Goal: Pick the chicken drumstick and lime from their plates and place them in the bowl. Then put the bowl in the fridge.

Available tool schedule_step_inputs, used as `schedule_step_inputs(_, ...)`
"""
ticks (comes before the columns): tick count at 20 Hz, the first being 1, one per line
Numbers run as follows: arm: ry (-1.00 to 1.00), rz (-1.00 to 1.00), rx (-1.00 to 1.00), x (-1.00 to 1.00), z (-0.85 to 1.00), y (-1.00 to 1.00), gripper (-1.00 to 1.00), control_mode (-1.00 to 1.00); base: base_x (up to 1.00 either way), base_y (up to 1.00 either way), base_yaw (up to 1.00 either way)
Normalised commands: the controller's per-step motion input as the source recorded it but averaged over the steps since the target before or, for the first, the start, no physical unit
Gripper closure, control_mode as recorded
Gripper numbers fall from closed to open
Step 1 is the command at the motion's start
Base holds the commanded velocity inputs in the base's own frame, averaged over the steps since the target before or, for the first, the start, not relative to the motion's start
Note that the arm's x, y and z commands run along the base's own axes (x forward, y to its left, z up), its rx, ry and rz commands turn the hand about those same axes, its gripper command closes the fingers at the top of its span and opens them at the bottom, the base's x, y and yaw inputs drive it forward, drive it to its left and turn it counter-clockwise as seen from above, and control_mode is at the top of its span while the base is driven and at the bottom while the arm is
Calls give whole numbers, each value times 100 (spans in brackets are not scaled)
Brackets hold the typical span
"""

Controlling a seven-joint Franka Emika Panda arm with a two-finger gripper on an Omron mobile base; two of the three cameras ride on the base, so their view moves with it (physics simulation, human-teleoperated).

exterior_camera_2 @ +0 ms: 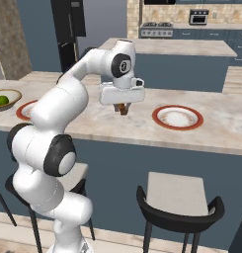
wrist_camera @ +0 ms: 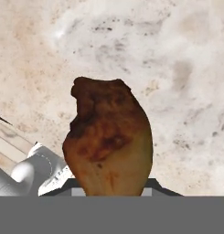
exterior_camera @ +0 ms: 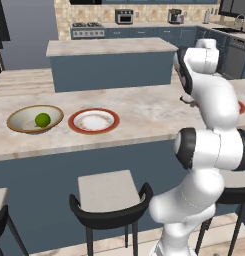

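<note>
Closest to the hand camera is the chicken drumstick, its thick brown end pointing away from the lens and its lower part going down between the jaws, which are closed on it. It hangs in the air over bare marble bench, not over any plate. I judge it light and rather stiff, with a greasy-looking skin that may slip – the narrow part near the bone seems a good place to hold, and that appears to be where it is held now.

From the right base view the gripper is above the bench, between the two plates, and the emptied right plate is clear to see. From the left base view the arm hides the hand, but this view shows the bowl well – the lime already lies inside it, just beside the other plate.
</note>
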Motion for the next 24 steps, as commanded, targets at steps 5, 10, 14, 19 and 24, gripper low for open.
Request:
schedule_step_inputs(5,3,25,3,0,33,67,100,-100,0,0,0)
schedule_step_inputs(10,4,28,3,0,24,73,100,-100,0,0,0)
schedule_step_inputs(14,3,27,3,0,21,73,100,-100,0,0,0)
schedule_step_inputs(19,1,29,0,0,9,76,100,-100,0,0,0)
schedule_step_inputs(24,0,31,0,0,1,77,100,-100,0,0,0)
